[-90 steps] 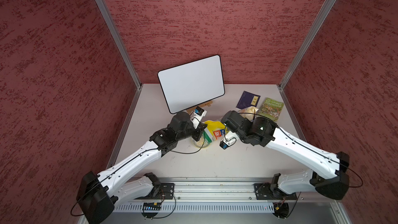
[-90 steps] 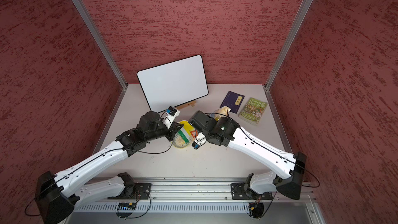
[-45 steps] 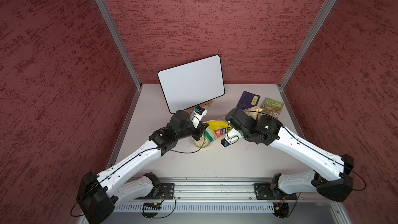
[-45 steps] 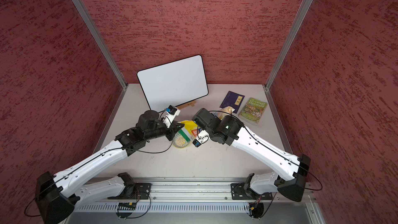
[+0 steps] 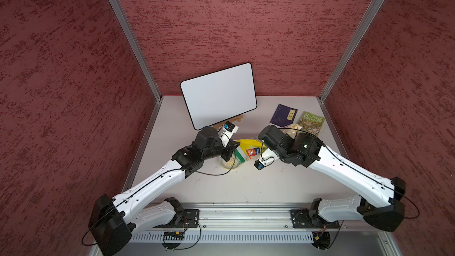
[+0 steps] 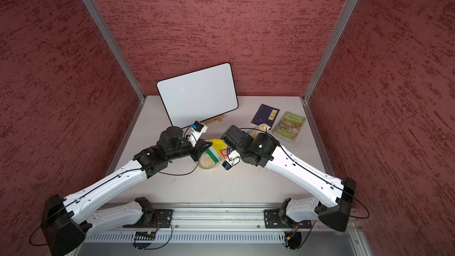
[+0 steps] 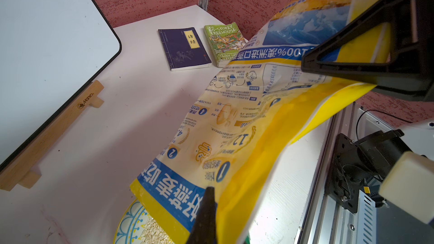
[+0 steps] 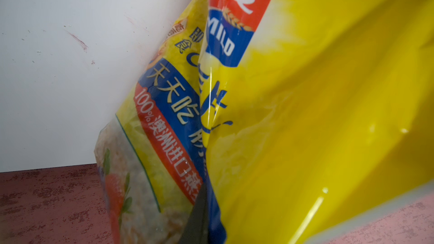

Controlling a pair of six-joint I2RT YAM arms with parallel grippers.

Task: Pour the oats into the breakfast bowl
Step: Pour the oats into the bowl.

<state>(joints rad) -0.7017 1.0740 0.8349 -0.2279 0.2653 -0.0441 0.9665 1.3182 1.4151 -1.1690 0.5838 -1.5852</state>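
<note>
I hold the bag clamped in left tool and right tool; breakfast bowl at its 7 o'clock holds oats only in its lower part, so there is room for more.

A whiteboard stands propped on a wooden stand, a navy book just beside a green book.
</note>
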